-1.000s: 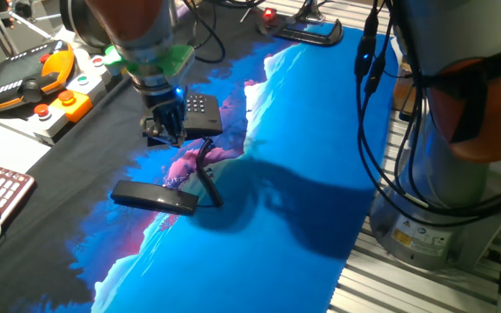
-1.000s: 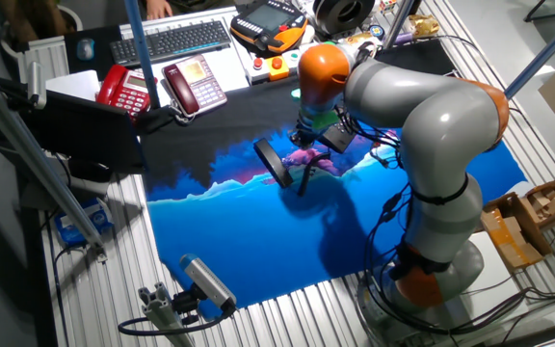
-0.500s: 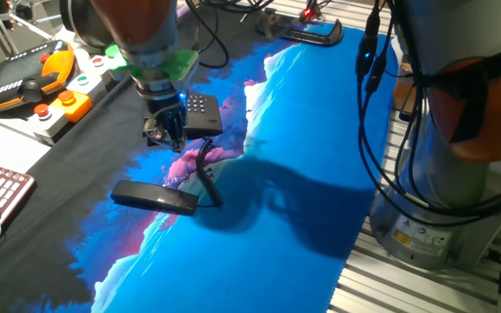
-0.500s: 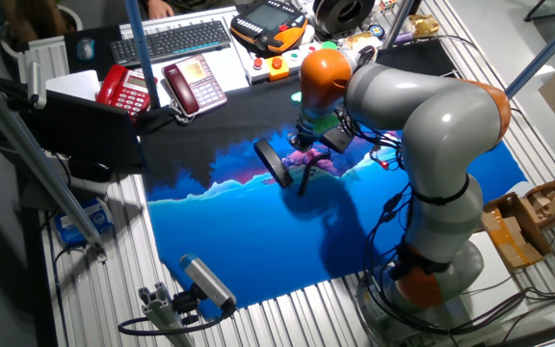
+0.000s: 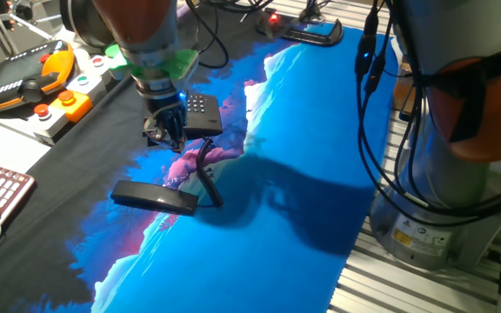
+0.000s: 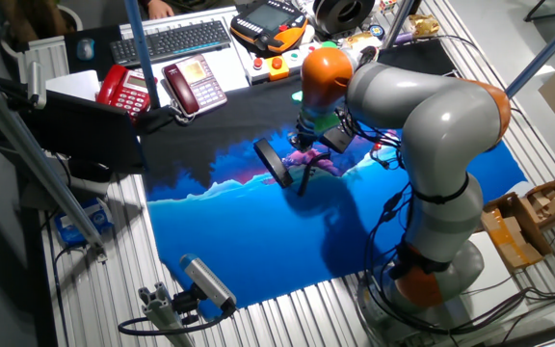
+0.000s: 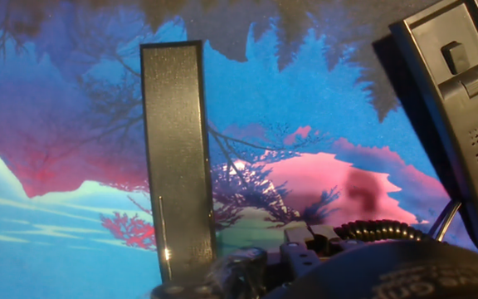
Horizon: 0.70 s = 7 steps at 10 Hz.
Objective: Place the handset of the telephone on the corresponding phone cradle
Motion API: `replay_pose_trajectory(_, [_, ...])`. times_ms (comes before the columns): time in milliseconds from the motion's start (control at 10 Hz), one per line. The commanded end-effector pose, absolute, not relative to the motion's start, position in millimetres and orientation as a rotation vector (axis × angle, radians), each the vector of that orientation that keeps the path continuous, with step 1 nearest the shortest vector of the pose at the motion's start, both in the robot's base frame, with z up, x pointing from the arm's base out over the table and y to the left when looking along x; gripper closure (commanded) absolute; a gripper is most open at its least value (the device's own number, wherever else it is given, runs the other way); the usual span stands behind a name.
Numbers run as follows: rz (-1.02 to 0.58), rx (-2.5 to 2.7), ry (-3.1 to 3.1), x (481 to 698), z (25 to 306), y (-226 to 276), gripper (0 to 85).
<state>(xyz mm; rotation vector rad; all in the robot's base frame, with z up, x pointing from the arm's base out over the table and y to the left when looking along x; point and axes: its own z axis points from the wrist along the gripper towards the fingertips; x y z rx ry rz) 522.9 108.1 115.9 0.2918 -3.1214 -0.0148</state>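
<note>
One handset (image 5: 155,196), black, is lying flat on the blue printed mat (image 5: 285,130), off its base and untouched. Its coiled cord (image 5: 205,169) is running back toward the telephone (image 5: 200,111).

One phone cradle (image 7: 459,62), empty, is showing at the right edge of the hand view, well apart from the handset.

Little is changing: compared with half a second ago the gripper (image 5: 165,137) is holding almost the same spot, so the pick is probably only being lined up, and the task is barely under way.

One arm is reaching over the table with its wrist pointing down. The gripper is hovering low between telephone and handset, nearer the telephone.

Claw state: not discernible, as the fingers are too dark and blurred, though nothing appears to be held.
</note>
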Motion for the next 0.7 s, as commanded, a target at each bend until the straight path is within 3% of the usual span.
replay_pose_trajectory(0, [-0.016,0.287,-3.12,522.9,115.9,108.1,84.3])
replay_pose_trajectory(600, [-0.053,0.259,-3.181,522.9,115.9,108.1,84.3])
